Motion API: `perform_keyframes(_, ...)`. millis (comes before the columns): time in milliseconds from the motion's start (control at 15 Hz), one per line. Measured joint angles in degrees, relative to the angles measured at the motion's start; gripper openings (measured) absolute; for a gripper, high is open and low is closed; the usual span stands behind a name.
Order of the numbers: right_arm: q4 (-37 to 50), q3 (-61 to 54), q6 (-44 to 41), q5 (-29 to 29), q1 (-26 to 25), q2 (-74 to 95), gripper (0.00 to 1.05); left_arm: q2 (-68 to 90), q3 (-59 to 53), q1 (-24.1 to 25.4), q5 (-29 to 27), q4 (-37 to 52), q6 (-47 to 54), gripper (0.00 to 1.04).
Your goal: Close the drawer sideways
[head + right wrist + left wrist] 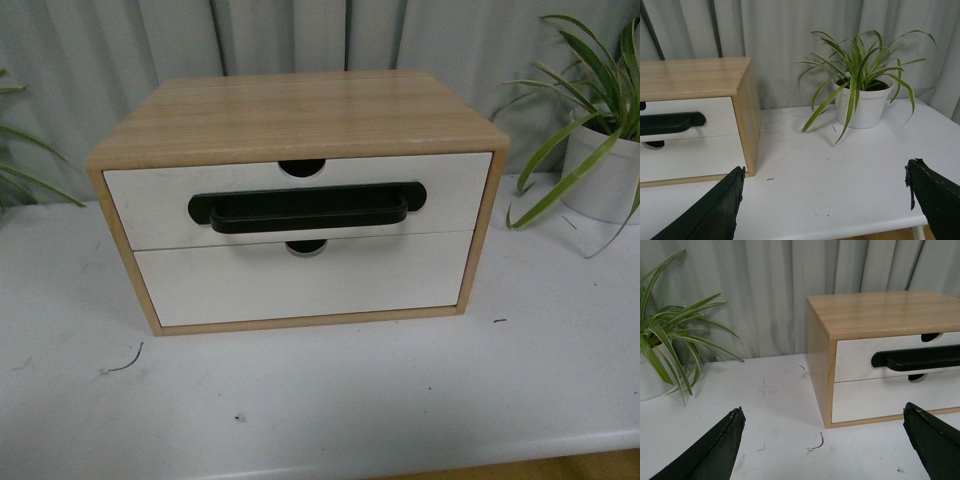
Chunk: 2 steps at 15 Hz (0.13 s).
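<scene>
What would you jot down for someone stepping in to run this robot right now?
Left gripper: open, empty, hanging above the table, clear of the cabinet.
Right gripper: open, empty, also back from the cabinet, with the potted plant beyond it.
The drawer, the upper one with the black bar handle, looks flush with the cabinet front in every view.
Done: the drawer appears shut.
Left: seemingly nothing; just confirm it sits fully in.
</scene>
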Motion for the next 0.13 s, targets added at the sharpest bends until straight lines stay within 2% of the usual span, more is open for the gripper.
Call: perform_keyframes(133, 0.00, 0.00, 0.00, 0.00, 0.00, 0.00, 0.98, 0.00, 0.00, 0.00, 0.00, 0.02, 0.00, 0.98)
